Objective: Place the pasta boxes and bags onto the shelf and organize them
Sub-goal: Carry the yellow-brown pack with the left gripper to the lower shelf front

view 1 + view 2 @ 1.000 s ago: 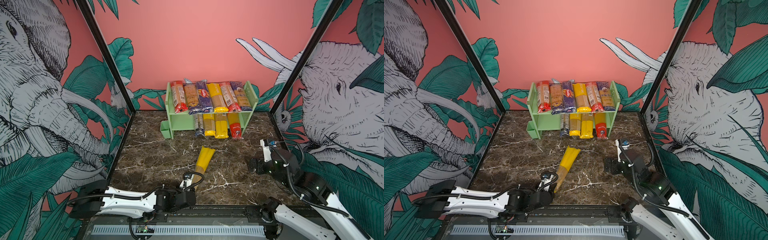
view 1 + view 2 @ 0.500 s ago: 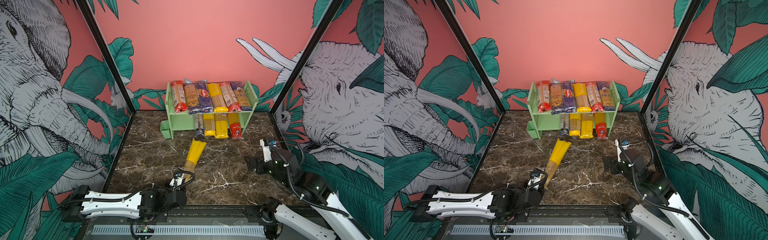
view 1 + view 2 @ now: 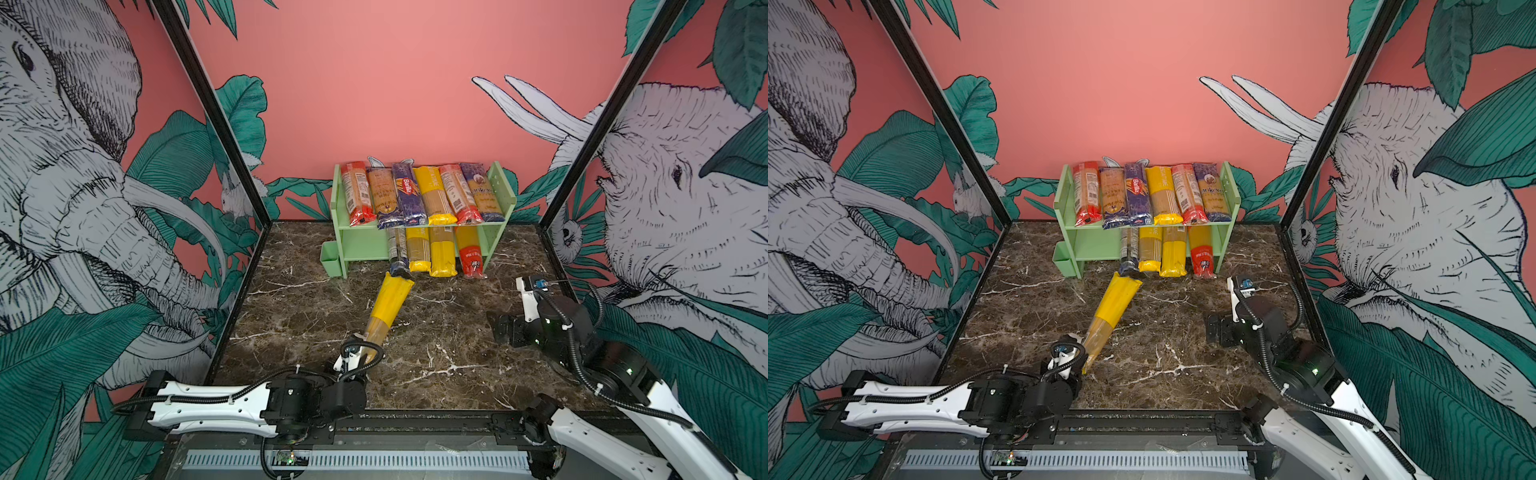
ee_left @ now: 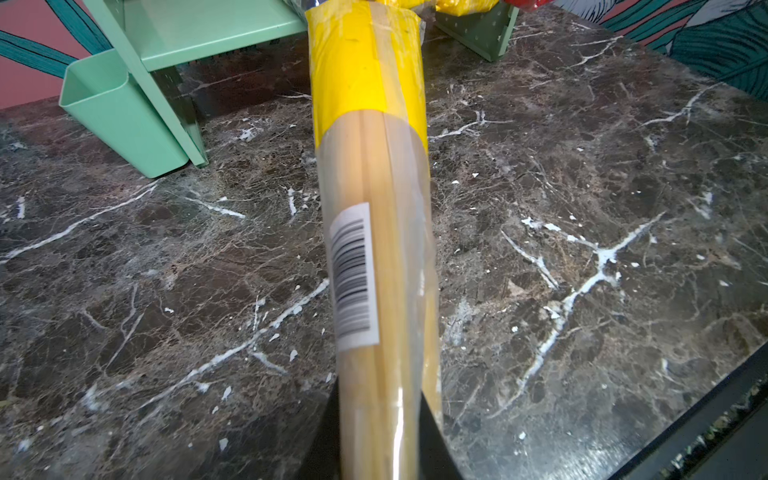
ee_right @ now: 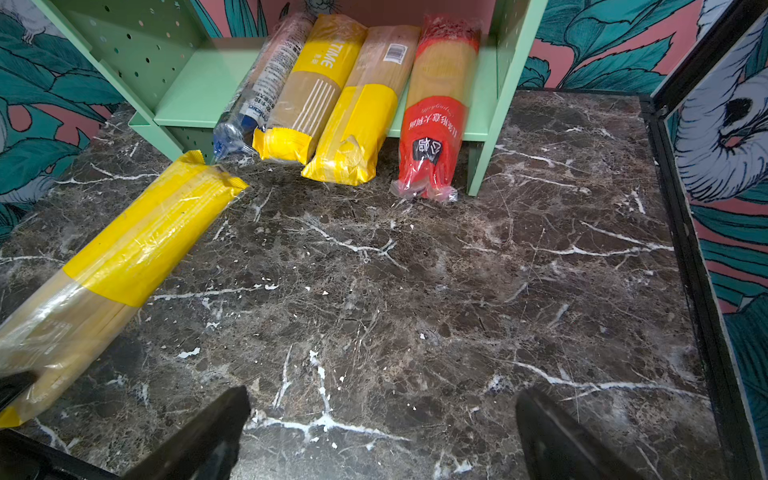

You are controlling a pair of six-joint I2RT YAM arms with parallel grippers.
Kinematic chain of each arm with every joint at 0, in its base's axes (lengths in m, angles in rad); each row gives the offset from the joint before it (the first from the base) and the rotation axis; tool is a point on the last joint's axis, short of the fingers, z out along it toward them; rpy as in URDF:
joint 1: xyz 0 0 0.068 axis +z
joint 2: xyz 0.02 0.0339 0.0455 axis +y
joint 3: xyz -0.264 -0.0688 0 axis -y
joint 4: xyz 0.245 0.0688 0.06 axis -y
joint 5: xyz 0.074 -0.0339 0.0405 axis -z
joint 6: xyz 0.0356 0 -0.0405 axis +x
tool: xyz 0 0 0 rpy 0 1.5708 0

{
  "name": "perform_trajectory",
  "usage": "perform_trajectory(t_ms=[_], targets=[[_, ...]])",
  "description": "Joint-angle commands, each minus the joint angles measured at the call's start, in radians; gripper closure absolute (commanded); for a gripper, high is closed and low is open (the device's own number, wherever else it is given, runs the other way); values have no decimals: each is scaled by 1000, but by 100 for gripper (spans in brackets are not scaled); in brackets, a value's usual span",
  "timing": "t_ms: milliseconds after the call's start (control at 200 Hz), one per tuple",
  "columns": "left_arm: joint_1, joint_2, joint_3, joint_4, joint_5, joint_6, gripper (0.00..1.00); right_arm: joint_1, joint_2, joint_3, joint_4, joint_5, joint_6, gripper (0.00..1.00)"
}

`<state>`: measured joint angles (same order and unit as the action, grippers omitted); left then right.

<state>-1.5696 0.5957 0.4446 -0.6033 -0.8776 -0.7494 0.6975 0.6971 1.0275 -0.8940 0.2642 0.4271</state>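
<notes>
Short of the shelf [image 3: 362, 245], pack [image 3: 388, 305] points at its lower tier, near end clamped by left gripper [image 4: 380, 444]; right gripper [image 5: 382, 436] open.

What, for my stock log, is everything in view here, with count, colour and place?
top-tier packs: six; red, dark blue and yellow wrappers; side by side on the shelf's upper tier
lower-tier packs: four; one clear with a blue end, two yellow, one red; on the lower tier, ends sticking out in front
held pack: one; yellow-ended; over mid-table, slanting toward the shelf front
shelf: one; pale green; at the back of the table
cup: one; green; on the shelf's left side in both top views
table: one; dark marble
left claw: one; black; shut on the held pack's near end
right claw: one; black; open, empty, right of the table
</notes>
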Motion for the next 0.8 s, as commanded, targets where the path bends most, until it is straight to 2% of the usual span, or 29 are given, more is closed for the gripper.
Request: perform_trajectory(t_ms=[0, 190, 290, 500, 675, 795], targets=[[-4, -43, 83, 44, -178, 30, 100, 0, 8, 27, 36, -6, -10, 1], [-2, -25, 154, 42, -291, 98, 100, 0, 28, 39, 51, -18, -14, 1], [20, -24, 187, 47, -311, 142, 100, 0, 37, 43, 58, -23, -16, 1], [195, -28, 182, 202, -152, 293, 100, 0, 48, 44, 75, -34, -16, 1], [270, 34, 202, 298, -95, 369, 100, 0, 38, 45, 65, -21, -19, 1], [384, 78, 211, 346, 13, 384, 100, 0, 33, 42, 61, -15, -21, 1]])
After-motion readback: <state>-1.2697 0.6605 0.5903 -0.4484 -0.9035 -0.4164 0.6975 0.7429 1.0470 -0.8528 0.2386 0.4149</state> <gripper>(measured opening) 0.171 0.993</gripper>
